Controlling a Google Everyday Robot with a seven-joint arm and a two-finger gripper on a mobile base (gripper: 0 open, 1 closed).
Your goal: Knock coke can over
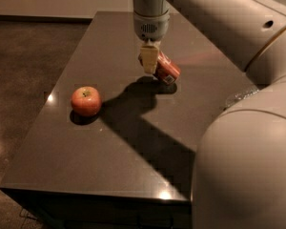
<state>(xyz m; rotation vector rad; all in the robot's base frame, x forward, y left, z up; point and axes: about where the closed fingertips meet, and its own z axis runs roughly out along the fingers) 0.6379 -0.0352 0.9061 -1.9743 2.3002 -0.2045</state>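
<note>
Beside gripper [149,64] — coke can [168,70]; red, tilted

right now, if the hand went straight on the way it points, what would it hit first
Likely the table: the hand points down just above it, right by the tilted can. It could clip the can's side first; depth is unclear.

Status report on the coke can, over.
Tool at the coke can, far half of table. Can tilted, not flat. Apple well apart, not in the way.
</note>
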